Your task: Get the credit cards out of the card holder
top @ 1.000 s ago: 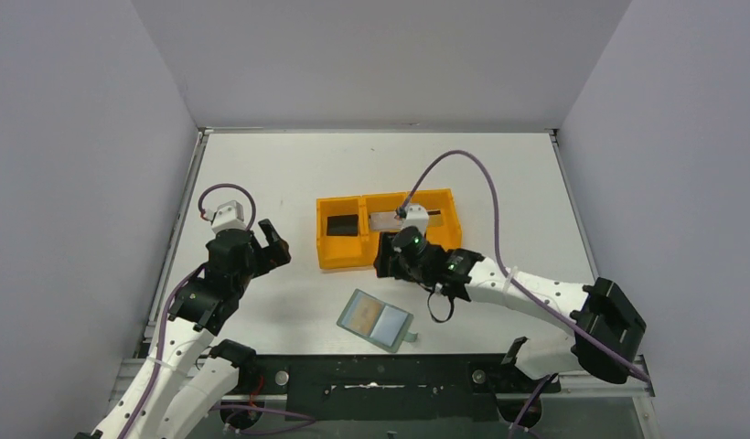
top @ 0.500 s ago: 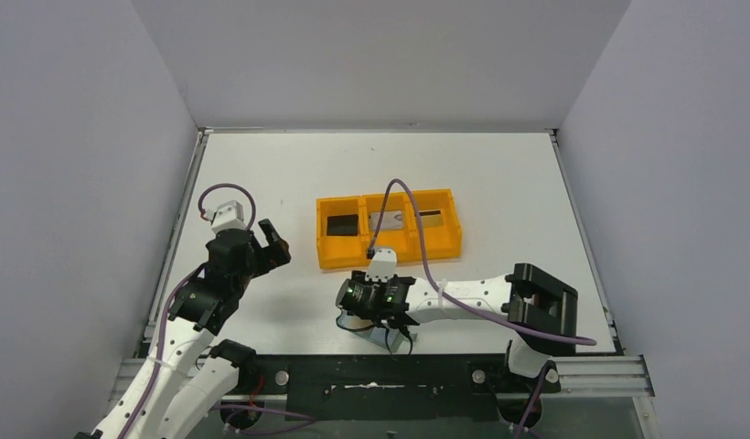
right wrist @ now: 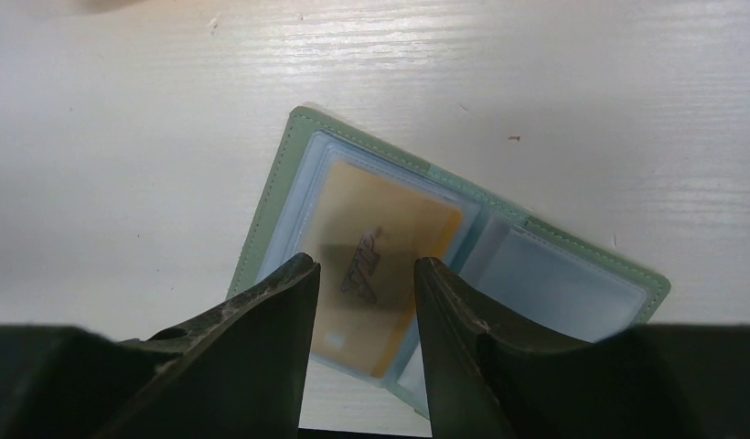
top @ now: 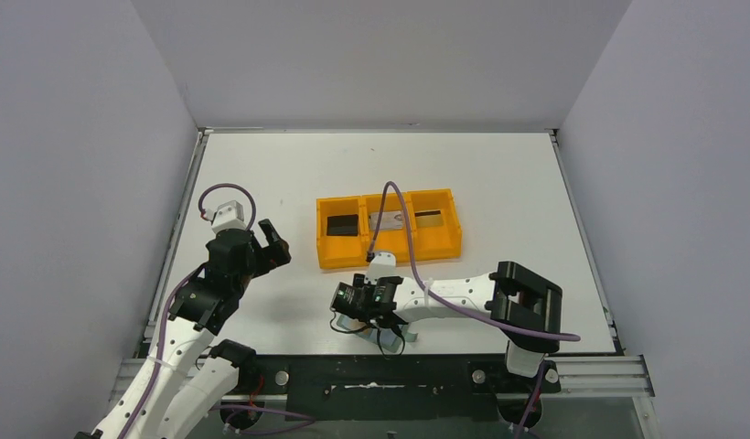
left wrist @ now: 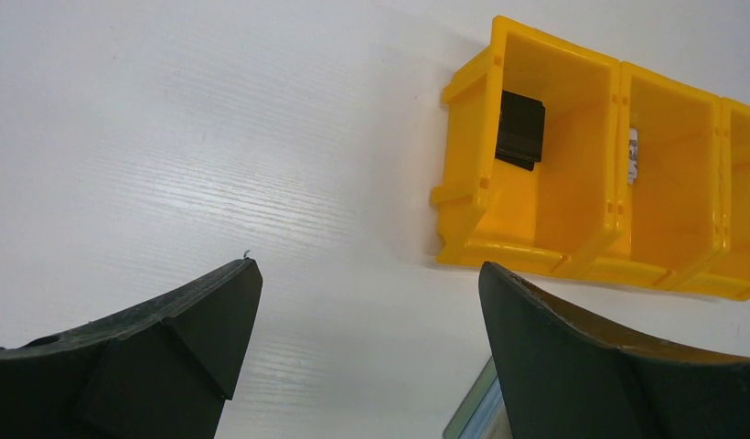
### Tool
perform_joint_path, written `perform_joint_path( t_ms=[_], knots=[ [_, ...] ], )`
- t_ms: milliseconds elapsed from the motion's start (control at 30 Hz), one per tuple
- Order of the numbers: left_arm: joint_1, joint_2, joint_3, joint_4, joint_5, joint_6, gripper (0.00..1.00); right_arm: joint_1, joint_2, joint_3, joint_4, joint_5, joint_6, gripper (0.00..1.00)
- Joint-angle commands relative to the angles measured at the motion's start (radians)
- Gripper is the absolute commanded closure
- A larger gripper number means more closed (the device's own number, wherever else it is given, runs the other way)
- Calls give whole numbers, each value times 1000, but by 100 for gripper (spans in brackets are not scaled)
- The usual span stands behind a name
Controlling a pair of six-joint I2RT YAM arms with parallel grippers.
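Left jaws stand wide apart and released, gripping nothing, over bare tabletop (left wrist: 216, 137). Ahead of them and to their right sits the orange tray (left wrist: 463, 197), with a black card (left wrist: 519, 130) leaning in its nearest compartment and a silvery card (top: 387, 220) in the next one. A corner of the holder (right wrist: 298, 146) shows just under the right-hand jaw

Right jaws hang low over the open holder, narrowed to a slim gap with nothing pinched between them. The tan card (right wrist: 390, 229) lies below that gap, tucked in a clear pocket

The card looks thin, stiff, light and slick, so it probably slides out readily once caught by an exposed edge at the pocket mouth; which edge is free I cannot tell. The holder looks soft and light, so it may lift or skid along unless pinned

The tan card bears a dark slanted logo, too blurred to read
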Motion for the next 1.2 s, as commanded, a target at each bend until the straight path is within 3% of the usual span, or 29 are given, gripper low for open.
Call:
perform_joint_path(
  t_ms=[0,233,567,767,1000,1167],
  knots=[
    [7,-1,8,36,-3,-4,9,5,20,5,24,18,9,57],
    [7,8,9,35,2,-4,9,-20,71,8,22,-17,-24,58],
    [7,20,8,34,2,-4,9,-3,113,62,-17,38,-130,82],
    [7,30,10,33,11,-4,9,0,66,46,0,61,-184,88],
    [5,16,10,32,60,-23,9,1,-53,-66,207,24,-286,90],
    [6,-15,-46,103,269,-97,9,1,-120,-164,350,-8,-289,90]
  ],
)
